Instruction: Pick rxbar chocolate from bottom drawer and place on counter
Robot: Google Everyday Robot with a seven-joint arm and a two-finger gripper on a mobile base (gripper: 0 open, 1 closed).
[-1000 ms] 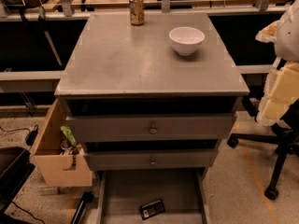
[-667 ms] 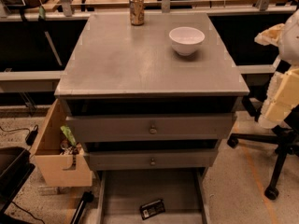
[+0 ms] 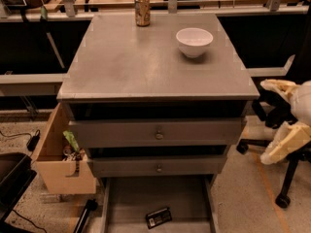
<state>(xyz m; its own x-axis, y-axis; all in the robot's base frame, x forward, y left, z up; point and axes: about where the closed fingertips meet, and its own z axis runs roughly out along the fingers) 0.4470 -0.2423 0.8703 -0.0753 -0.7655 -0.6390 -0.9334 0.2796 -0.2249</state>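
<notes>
The rxbar chocolate (image 3: 158, 217) is a small black wrapped bar with a pale label patch. It lies flat on the floor of the open bottom drawer (image 3: 131, 203), near its front edge. The counter (image 3: 146, 62) is the grey cabinet top. My gripper (image 3: 266, 122) hangs in the air to the right of the cabinet, level with the upper drawers. Its pale fingers (image 3: 286, 142) are spread apart and it holds nothing. It is well above and to the right of the bar.
A white bowl (image 3: 194, 41) and a drink can (image 3: 142, 9) stand at the back of the counter. Two knobbed grey drawers (image 3: 158, 134) sit slightly open above the bottom drawer. A cardboard box (image 3: 60, 169) stands on the floor on the left. An office chair base (image 3: 286, 188) stands on the right.
My gripper has moved downward beside the cabinet's right side. The bar, the bowl and the can have not moved.
</notes>
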